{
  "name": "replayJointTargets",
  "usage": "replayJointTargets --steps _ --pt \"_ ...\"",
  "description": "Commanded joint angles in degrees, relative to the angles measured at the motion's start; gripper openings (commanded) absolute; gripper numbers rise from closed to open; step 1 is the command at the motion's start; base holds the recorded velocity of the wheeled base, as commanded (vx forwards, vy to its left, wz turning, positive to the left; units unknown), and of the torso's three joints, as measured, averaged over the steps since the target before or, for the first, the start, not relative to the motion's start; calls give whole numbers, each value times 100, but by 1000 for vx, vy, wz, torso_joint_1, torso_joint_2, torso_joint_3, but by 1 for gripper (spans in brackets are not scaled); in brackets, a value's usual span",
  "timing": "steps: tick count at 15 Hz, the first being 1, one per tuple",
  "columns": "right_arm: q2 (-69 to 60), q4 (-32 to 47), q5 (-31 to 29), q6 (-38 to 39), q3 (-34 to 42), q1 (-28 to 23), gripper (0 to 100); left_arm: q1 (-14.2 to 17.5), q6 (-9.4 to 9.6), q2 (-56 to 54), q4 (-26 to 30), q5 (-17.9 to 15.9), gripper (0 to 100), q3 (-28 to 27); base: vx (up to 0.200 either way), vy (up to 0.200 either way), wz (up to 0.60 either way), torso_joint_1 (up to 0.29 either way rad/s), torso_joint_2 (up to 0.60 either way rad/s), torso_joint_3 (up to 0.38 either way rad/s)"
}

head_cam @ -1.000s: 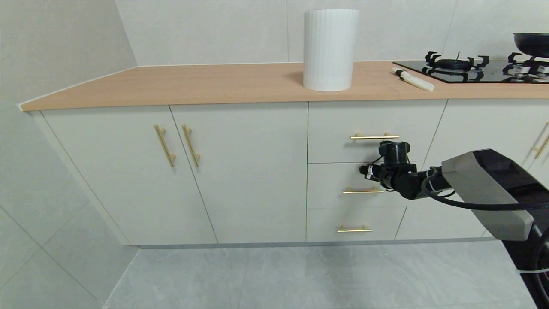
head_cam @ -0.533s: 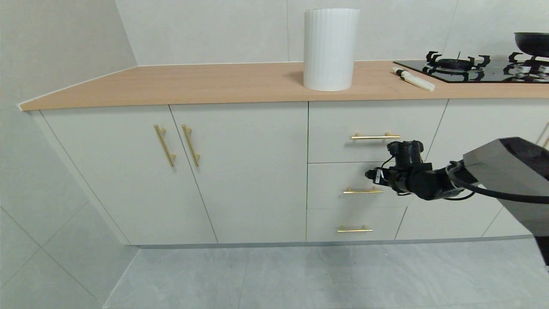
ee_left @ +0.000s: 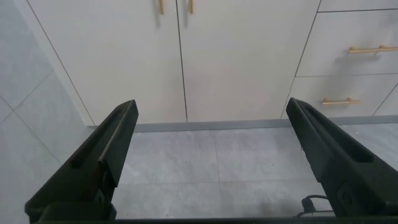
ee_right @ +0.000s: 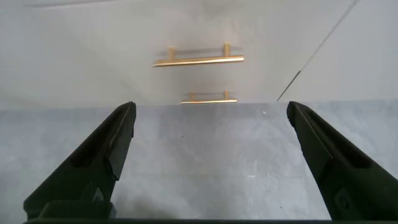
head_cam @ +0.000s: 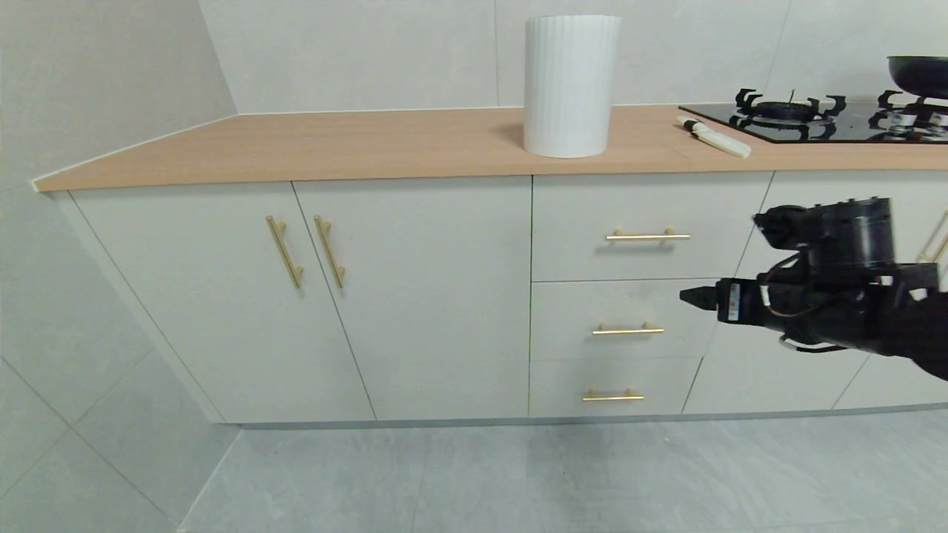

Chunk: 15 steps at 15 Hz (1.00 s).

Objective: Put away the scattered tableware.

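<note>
Utensil (head_cam: pixel 712 137) on countertop (head_cam: pixel 370 144), head view; left gripper (ee_left: pixel 210 104), right gripper (ee_right: pixel 210 107) agape.

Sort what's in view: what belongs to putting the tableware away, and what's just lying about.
Job: pale utensil lying on the countertop; drawer stack, all shut; right end effector, open, in front of it.
Just there: white ribbed container; gas hob; dark pan; double cabinet doors.
</note>
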Motion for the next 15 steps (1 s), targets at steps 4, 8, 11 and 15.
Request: replayJointTargets --steps 4,8,11,15 --pt "-3950 21 -1005 -422 1905 592 100 0 0 7 2 0 100 0 0 0 0 0 0 0" --pt "-6490 795 -1286 -1389 2432 -401 100 0 0 7 2 0 100 0 0 0 0 0 0 0" --pt "-7755 1902 -1163 -1451 2388 -621 100 0 0 7 2 0 100 0 0 0 0 0 0 0" --pt "-8828 2509 -1163 -1486 2520 -955 100 0 0 7 2 0 100 0 0 0 0 0 0 0"
